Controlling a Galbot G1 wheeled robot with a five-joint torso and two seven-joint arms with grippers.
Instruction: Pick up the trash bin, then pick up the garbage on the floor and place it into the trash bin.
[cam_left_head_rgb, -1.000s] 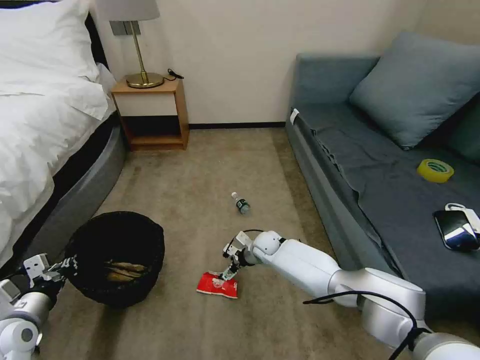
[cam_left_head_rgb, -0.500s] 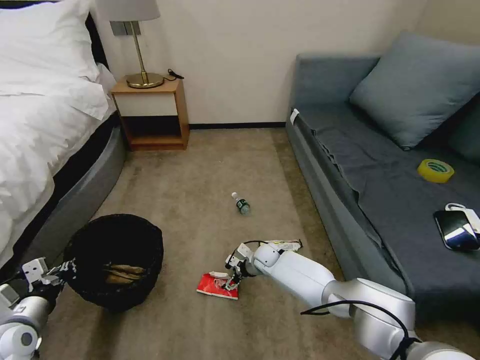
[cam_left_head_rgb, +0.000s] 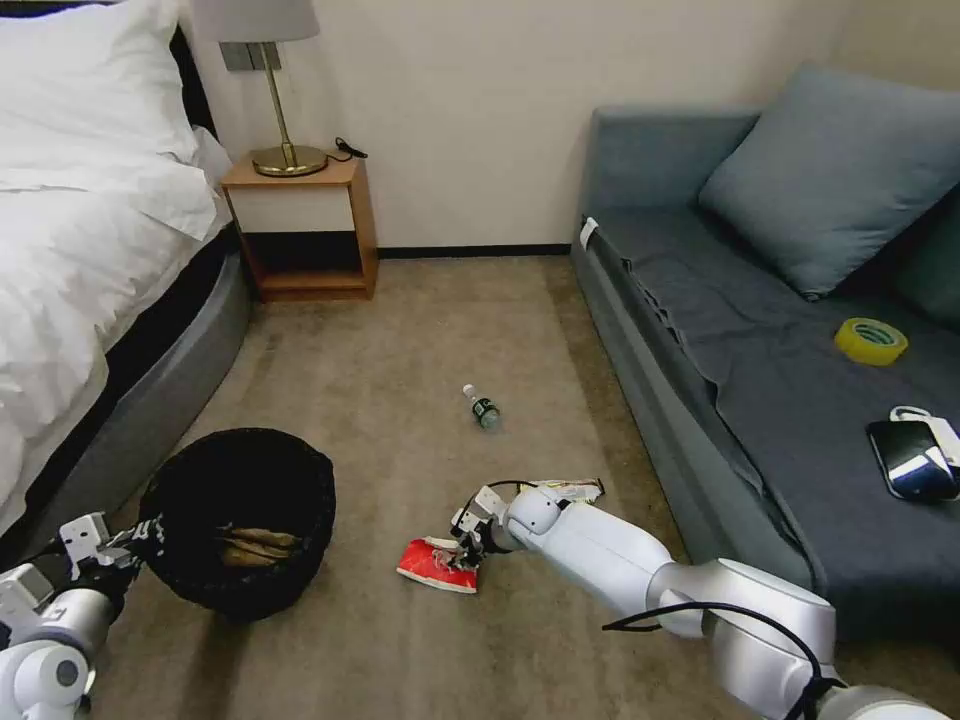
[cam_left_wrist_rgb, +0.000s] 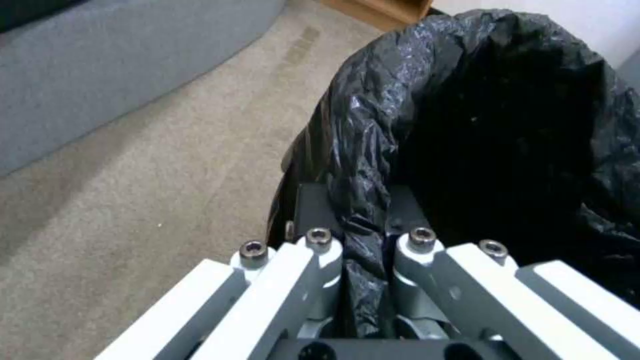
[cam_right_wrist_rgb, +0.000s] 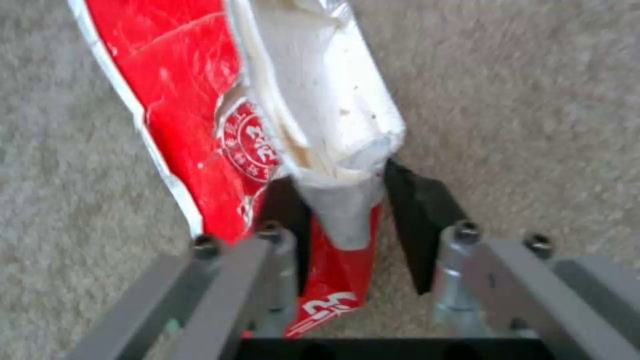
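Reaching low over the tan carpet (cam_left_head_rgb: 400, 350), the right gripper (cam_left_head_rgb: 466, 553) sat at the right end of the crinkled red snack packet (cam_left_head_rgb: 436, 565). In the right wrist view its black pads (cam_right_wrist_rgb: 417, 225) stood on either side of the packet's (cam_right_wrist_rgb: 200, 120) raised white inner fold, closed in against it but not fully together. The left gripper (cam_left_head_rgb: 140, 535) was clamped on the rim of the small round trash bin with a black plastic liner (cam_left_head_rgb: 240, 510), which was held up off the carpet beside the grey bed base (cam_left_head_rgb: 150, 390); in the left wrist view the liner's (cam_left_wrist_rgb: 467, 125) crumpled plastic was pinched between the white fingers (cam_left_wrist_rgb: 320, 260). A tan limp scrap (cam_left_head_rgb: 250, 545) lay inside the bin. The small clear bottle with a green label (cam_left_head_rgb: 483, 408) lay on its side farther out on the carpet, well apart from the packet. A dark-and-gold bar wrapper (cam_left_head_rgb: 572, 489) lay just behind the right arm, near the grey sofa (cam_left_head_rgb: 700, 300).
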